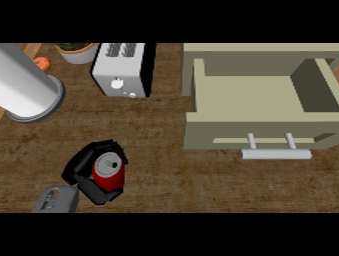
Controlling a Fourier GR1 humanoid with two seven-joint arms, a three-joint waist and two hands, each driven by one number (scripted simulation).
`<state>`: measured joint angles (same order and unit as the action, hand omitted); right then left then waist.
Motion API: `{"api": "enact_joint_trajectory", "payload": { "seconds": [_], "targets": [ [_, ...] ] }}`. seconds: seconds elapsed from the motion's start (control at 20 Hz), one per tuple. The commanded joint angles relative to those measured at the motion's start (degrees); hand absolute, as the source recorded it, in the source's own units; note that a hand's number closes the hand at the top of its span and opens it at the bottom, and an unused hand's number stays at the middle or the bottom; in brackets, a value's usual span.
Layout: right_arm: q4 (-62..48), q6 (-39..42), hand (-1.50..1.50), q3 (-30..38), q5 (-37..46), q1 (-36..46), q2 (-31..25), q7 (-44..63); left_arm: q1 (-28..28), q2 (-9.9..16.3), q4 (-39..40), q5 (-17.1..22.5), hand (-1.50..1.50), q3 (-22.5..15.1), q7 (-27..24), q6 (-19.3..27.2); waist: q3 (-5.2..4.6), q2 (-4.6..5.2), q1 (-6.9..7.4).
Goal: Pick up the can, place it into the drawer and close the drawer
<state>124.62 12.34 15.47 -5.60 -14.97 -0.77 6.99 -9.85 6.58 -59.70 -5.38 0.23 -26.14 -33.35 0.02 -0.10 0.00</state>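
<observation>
Left hand (91,167) curled round the red can (110,172) at the counter's lower left — well apart from the open drawer (264,131), pulled out to receive it. Right hand out of view.

can (110,172) red, silver top | hand (91,167) black | drawer (264,102) beige | toaster (122,70) white

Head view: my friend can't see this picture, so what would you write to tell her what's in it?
The robot's left hand curls around a red can on a brown counter. To the right, a beige drawer stands open with nothing visible inside. A toaster, a paper towel roll and a potted plant sit along the back.
</observation>
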Motion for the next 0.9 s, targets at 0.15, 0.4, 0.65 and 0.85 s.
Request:
{"api": "enact_joint_trajectory", "payload": {
  "seconds": [0.15, 0.4, 0.65, 0.85],
  "targets": [
    [-0.6, 0.19, -1.5, 1.82, -1.34, 0.51, -1.2, -0.04, -1.03, -2.84, 0.06, 6.74, 1.5, 14.93, 3.81, 17.9, 0.0, 0.17, 0.95],
    [1.61, 1.01, -1.5, 1.03, -2.4, -1.95, 0.06, 0.08, -3.09, -5.76, -4.24, 6.19, 1.5, 16.04, 5.38, 27.62, -0.01, 0.0, -0.16],
    [2.31, 0.08, -1.5, -1.95, -0.41, -4.86, 0.69, -3.0, -7.4, -4.82, -14.37, 6.55, 1.5, 10.94, 19.66, 30.36, 0.0, -0.02, -0.27],
    [1.64, -0.21, -1.5, 1.86, -2.3, 0.17, -0.97, 1.24, -7.5, -6.54, -22.09, 5.33, 1.5, 4.94, 23.6, 33.85, -0.01, -0.01, -0.03]
  ]
}}
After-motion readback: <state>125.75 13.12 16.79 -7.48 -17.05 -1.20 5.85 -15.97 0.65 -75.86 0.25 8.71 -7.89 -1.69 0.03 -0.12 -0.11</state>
